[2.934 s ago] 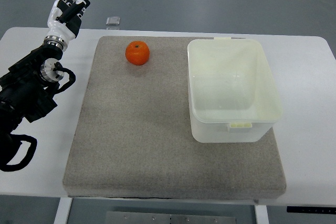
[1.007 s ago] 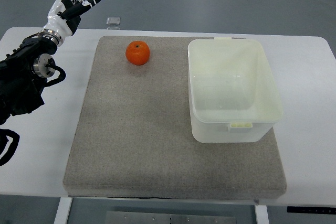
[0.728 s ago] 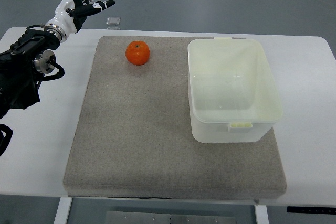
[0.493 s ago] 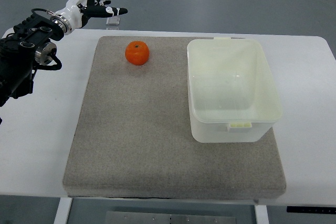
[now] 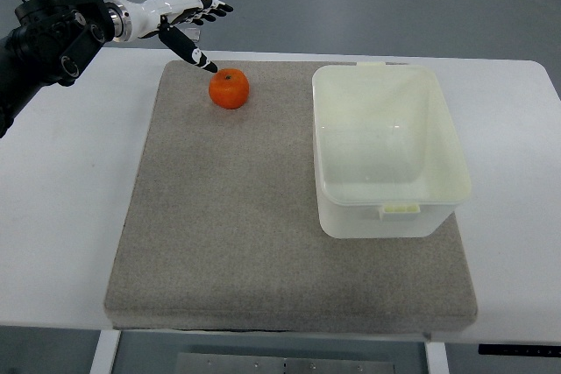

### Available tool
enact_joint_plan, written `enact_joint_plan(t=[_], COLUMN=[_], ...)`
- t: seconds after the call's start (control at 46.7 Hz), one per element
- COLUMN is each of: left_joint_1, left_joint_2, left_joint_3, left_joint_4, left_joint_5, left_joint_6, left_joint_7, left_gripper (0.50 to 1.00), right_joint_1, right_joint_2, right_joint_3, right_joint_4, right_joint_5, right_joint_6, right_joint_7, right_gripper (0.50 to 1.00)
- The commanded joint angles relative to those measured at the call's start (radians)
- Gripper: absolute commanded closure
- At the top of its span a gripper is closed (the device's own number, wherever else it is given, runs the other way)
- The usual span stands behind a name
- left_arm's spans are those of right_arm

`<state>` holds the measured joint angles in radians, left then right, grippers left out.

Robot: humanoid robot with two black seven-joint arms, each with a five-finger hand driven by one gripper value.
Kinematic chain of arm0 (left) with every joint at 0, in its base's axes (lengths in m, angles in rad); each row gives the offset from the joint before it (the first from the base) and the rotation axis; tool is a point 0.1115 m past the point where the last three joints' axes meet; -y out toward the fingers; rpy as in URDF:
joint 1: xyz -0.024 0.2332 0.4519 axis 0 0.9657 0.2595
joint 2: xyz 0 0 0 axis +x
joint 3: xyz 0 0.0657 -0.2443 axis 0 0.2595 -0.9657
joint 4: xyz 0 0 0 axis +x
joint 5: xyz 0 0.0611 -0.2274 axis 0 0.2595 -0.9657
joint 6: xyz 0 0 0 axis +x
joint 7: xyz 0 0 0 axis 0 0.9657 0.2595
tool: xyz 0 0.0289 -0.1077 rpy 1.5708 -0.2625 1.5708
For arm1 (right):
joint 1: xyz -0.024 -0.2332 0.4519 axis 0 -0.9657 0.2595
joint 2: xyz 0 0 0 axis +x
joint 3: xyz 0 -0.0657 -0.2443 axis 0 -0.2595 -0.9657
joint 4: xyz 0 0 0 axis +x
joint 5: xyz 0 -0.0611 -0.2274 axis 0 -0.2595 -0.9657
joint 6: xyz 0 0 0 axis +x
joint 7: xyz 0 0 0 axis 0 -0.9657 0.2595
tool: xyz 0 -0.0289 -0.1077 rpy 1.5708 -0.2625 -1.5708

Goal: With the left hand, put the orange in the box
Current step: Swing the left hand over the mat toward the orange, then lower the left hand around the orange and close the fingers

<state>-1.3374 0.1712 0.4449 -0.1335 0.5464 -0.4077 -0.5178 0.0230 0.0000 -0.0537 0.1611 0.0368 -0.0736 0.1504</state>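
Hovering with fingers spread, left hand point(image 5: 180, 19) sits just beside orange point(image 5: 229, 88); box point(image 5: 389, 148) shows no readable label

no legible txt, no labels, brands, nos. or signs on any obj

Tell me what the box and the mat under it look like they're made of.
The box looks like thin translucent plastic, milky white with a slightly glossy rim. The mat looks like felt or short-pile fabric: grey-beige, matte, speckled, with soft edges. Exact materials can't be confirmed from above.
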Motion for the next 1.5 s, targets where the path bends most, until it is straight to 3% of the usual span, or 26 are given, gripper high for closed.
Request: enact_joint_plan(t=[0.0, 0.514, 0.75, 1.478], left_joint_1=[0.0, -0.02, -0.022, 0.007], left_joint_2=[-0.001, -0.018, -0.019, -0.073], left_joint_3=[-0.002, 0.025, 0.071, 0.153], left_joint_4=[0.0, -0.002, -0.002, 0.014], left_joint_5=[0.081, 0.179, 0.188, 0.185], left_joint_6=[0.035, 0.049, -0.059, 0.021], left_joint_7=[-0.048, -0.093, -0.093, -0.083], left_gripper=[0.506, 0.508, 0.506, 0.512], right_joint_1=[0.0, 0.0, 0.0, 0.0], right_joint_2=[0.0, 0.0, 0.0, 0.0], right_joint_3=[0.0, 0.0, 0.0, 0.0], right_joint_4=[0.0, 0.0, 0.0, 0.0], right_joint_5=[0.0, 0.0, 0.0, 0.0], right_joint_6=[0.0, 0.0, 0.0, 0.0], right_joint_7=[0.0, 0.0, 0.001, 0.0], right_gripper=[0.574, 0.574, 0.574, 0.574])
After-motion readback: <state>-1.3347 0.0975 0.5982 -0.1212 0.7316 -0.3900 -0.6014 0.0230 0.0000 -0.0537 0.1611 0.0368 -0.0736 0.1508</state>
